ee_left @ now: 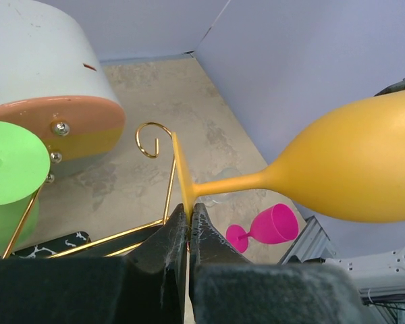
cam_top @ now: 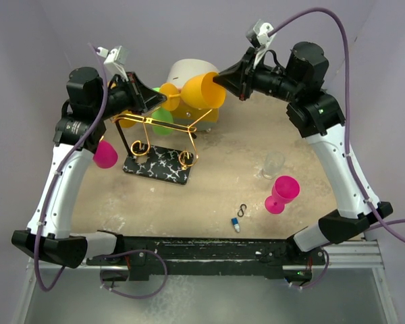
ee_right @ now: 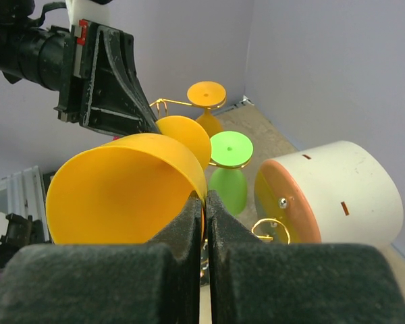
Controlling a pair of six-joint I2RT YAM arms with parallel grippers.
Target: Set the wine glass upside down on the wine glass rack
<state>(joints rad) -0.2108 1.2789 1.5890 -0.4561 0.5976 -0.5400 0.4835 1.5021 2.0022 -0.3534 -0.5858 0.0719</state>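
Note:
An orange wine glass (cam_top: 201,92) hangs on its side in the air above the gold wire rack (cam_top: 163,135), which stands on a black marbled base (cam_top: 156,169). My left gripper (ee_left: 189,210) is shut on the glass's foot (ee_left: 182,177); the stem and bowl (ee_left: 354,172) stretch right. My right gripper (ee_right: 206,199) is shut on the bowl's rim (ee_right: 189,172). A green glass (ee_right: 228,169) and another orange glass (ee_right: 207,101) hang upside down on the rack. In the top view the left gripper (cam_top: 160,101) and right gripper (cam_top: 219,79) face each other.
A round cream drawer box (cam_top: 189,77) stands behind the rack. A pink glass (cam_top: 281,194) stands at front right, a clear glass (cam_top: 273,164) beside it, and another pink glass (cam_top: 105,154) by the left arm. A small clip (cam_top: 241,210) lies near the front.

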